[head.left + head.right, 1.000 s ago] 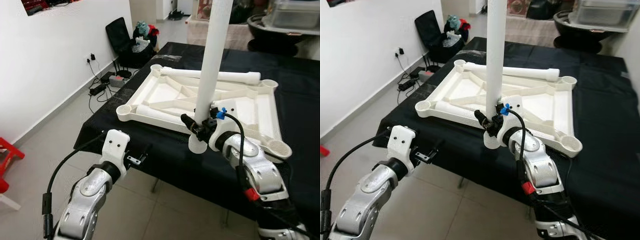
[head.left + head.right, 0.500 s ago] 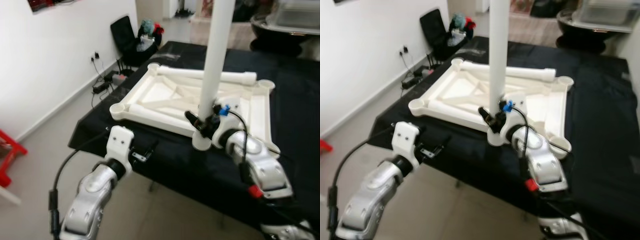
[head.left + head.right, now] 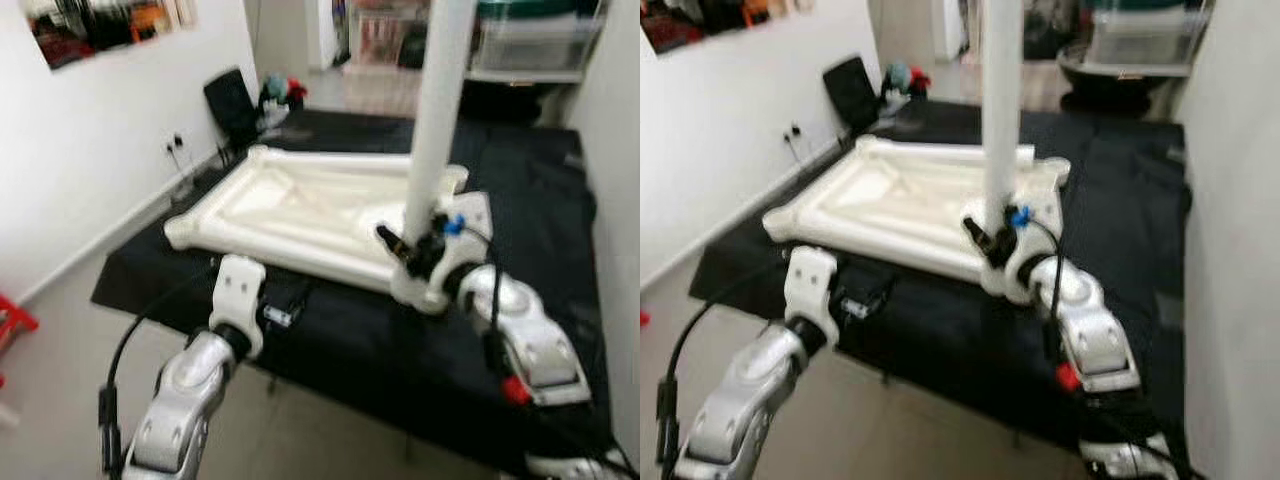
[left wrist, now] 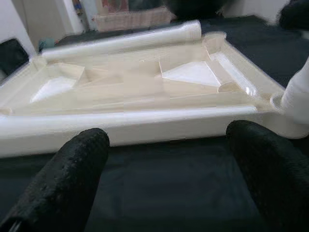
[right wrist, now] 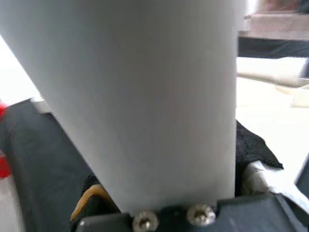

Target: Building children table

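now your right pincer [image 3: 412, 262] is pinching the leg [image 3: 437, 130] upright; next seat it in the tabletop [image 3: 300, 215] corner socket; left pincer [image 4: 164, 159] spread.

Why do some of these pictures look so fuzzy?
Left and right eye views: smeared all over, so the white table top loses its ribs. Left wrist view: sharper, though the table top shows a blocky, ghosted patch and the black fingers are soft. Right wrist view: the white table leg is too close, a plain grey-white blur.
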Robot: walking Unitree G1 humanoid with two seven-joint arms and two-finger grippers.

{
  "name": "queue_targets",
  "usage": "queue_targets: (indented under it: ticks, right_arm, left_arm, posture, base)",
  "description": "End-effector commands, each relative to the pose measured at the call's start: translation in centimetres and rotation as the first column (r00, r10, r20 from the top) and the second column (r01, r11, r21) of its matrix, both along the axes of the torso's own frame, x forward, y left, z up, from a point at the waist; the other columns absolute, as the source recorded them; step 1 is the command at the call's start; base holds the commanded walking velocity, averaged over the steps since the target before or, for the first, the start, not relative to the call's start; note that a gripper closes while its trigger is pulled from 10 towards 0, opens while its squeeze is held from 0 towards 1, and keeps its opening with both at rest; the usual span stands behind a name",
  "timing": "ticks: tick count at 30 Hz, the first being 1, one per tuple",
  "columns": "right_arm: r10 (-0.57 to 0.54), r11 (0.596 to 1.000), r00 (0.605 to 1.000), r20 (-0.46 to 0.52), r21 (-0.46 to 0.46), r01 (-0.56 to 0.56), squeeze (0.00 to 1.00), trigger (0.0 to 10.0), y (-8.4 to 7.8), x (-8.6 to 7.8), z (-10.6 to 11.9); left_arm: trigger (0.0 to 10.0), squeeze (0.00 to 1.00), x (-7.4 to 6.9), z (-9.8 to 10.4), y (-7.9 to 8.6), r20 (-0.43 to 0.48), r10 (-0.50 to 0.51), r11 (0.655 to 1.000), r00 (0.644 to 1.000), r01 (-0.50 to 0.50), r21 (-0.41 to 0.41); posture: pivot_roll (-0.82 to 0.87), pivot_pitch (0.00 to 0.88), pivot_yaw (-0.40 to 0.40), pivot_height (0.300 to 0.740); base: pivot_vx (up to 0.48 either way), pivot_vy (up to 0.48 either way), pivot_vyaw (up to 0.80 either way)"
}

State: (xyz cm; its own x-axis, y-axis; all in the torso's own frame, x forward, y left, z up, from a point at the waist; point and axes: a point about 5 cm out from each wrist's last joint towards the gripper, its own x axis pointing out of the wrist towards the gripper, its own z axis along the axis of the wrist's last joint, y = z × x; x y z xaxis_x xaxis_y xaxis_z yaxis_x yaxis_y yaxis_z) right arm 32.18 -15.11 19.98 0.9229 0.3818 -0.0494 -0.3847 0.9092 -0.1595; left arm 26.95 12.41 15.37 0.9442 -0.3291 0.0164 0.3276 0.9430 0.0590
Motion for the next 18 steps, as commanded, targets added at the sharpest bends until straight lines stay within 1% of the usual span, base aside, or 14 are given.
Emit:
queue_targets:
  ticks: [1, 4, 6, 8, 12, 15, 18]
  right_arm:
    - [0.014, 1.000, 1.000, 0.019, 0.011, -0.014, 0.00, 10.0, 0.6, 0.0, 0.8]
    - [0.009, 1.000, 1.000, 0.024, 0.013, -0.009, 0.00, 10.0, 0.6, 0.1, 1.0]
    - [0.002, 1.000, 1.000, 0.026, 0.015, -0.002, 0.00, 10.0, 0.5, 0.1, 1.2]
    - [-0.019, 0.999, 0.999, 0.035, 0.027, 0.018, 0.00, 10.0, 0.3, 0.3, 1.8]
    - [-0.027, 0.999, 0.999, 0.034, 0.039, 0.026, 0.00, 10.0, 0.2, 0.5, 2.1]
    - [-0.036, 0.998, 0.999, 0.020, 0.060, 0.035, 0.00, 10.0, 0.2, 0.5, 2.2]
    - [-0.041, 0.997, 0.999, 0.015, 0.067, 0.039, 0.00, 10.0, 0.2, 0.4, 2.2]
  left_arm:
    - [10.0, 0.00, -0.1, -0.4, 0.6, -0.014, 0.025, 0.999, 1.000, -0.024, 0.026]
    - [10.0, 0.00, -0.2, -0.4, 0.7, -0.015, 0.029, 0.999, 0.999, -0.029, 0.020]
    - [10.0, 0.00, -0.3, -0.4, 0.8, -0.008, 0.029, 0.999, 1.000, -0.029, 0.031]
    - [10.0, 0.00, -0.5, -0.1, 1.3, 0.010, 0.039, 0.998, 0.999, -0.039, 0.055]
    - [10.0, 0.00, -0.5, -0.1, 1.6, 0.016, 0.045, 0.997, 0.999, -0.045, 0.068]
    - [10.0, 0.00, -0.7, -0.2, 1.7, 0.005, 0.050, 0.997, 0.999, -0.050, 0.066]
    - [10.0, 0.00, -0.8, -0.1, 1.6, 0.017, 0.044, 0.997, 0.999, -0.045, 0.060]
  posture:
    - [-0.10, 0.060, 0.022, 0.740]
    - [-0.10, 0.070, 0.022, 0.740]
    - [-0.10, 0.075, 0.022, 0.740]
    - [-0.09, 0.095, 0.021, 0.740]
    - [-0.09, 0.100, 0.020, 0.740]
    - [-0.09, 0.110, 0.021, 0.740]
    - [-0.09, 0.114, 0.023, 0.740]
  base:
    - [0.000, 0.000, 0.00]
    - [0.000, 0.000, 0.00]
    - [0.000, 0.000, 0.00]
    - [0.000, 0.000, 0.00]
    - [0.000, 0.000, 0.00]
    - [0.000, 0.480, -0.80]
    - [0.000, 0.480, -0.80]
